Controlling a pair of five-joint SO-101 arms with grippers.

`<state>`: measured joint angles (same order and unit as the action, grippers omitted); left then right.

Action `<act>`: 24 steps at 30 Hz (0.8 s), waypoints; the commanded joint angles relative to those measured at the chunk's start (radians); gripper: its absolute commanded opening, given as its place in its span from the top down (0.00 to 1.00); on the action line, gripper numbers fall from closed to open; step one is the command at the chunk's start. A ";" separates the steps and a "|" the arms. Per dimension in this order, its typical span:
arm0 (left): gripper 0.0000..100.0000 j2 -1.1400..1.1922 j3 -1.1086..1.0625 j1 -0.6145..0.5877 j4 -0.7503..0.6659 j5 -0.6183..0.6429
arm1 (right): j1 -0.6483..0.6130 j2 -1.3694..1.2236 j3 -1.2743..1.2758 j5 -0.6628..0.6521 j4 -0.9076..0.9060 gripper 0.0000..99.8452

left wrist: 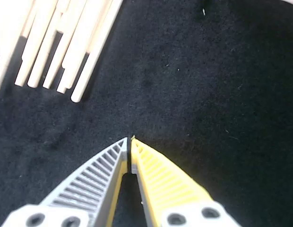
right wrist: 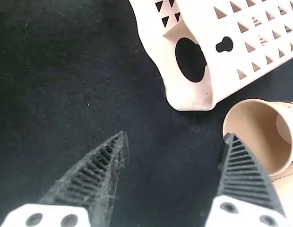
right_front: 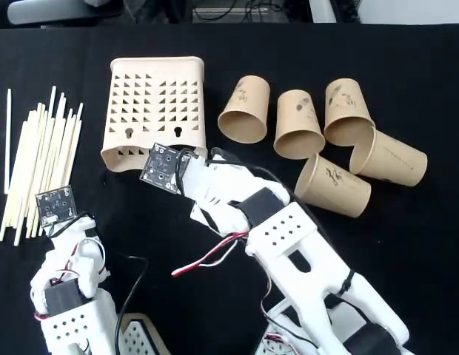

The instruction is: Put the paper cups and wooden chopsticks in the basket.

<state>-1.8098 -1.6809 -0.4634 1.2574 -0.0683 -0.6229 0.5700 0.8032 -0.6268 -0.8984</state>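
We are just starting: left claw (left wrist: 131, 140) clenched empty near the chopsticks (left wrist: 66, 47), right claw (right wrist: 176, 137) released before the basket (right wrist: 198, 97), paper cups (right_front: 244, 109) lying beyond it.

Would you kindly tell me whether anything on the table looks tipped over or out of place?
All five paper cups lie on their sides beside the basket, which itself seems to lie flat, a perforated wall facing up. One chopstick lies apart from the loose pile.
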 commanded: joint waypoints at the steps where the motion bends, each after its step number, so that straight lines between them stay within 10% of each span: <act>1: 0.97 -0.009 -0.018 -0.005 0.012 0.005 | -0.025 -0.030 -0.079 0.009 0.018 0.68; 15: 0.97 -0.009 -0.018 -0.005 0.012 0.005 | -0.029 -0.271 -0.234 0.008 -0.011 0.68; 24: 0.97 -0.009 -0.018 -0.005 0.012 0.005 | -0.029 -0.186 -0.004 0.011 0.295 0.68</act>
<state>-1.8098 -1.6809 -0.4634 1.2574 -0.0683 -0.6444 0.3368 0.7679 -0.6237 -0.7173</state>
